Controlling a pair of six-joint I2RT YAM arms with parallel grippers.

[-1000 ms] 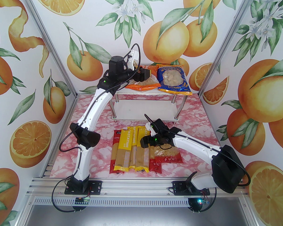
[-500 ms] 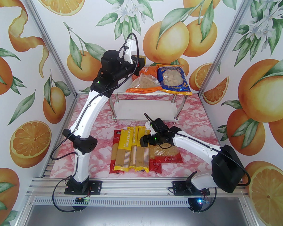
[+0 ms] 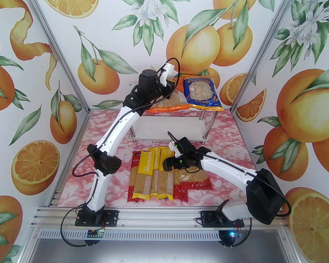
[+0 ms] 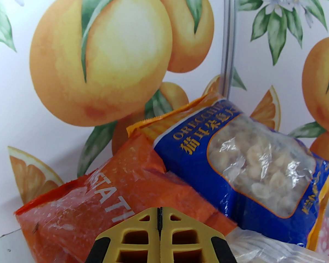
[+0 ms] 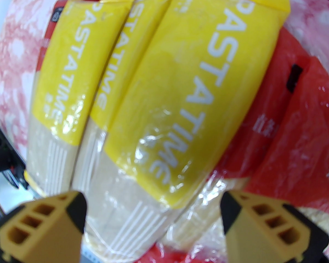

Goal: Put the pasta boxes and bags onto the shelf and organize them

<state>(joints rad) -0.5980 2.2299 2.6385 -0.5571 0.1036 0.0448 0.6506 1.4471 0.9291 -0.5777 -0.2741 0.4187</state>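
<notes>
Two pillow bags with clear windows, one orange plastic (image 4: 98, 190) and one blue plastic (image 4: 235, 168), lie overlapping on the top board of the white two-tier shelf (image 3: 170, 125). We note the left tool (image 4: 159, 209) closed, empty, above the orange bag. The right tool (image 5: 152, 201) gapes over three yellow spaghetti packs (image 5: 181, 105) on the pink marbled counter (image 3: 224, 146).

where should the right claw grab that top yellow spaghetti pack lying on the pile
Take the top yellow spaghetti pack across its narrow width, near mid-length, coming straight down from above. It lies flat and long on the other packs, so its long edges are exposed, and the open right claw looks wide enough to straddle it. Gripped by one end it would likely sag.
</notes>
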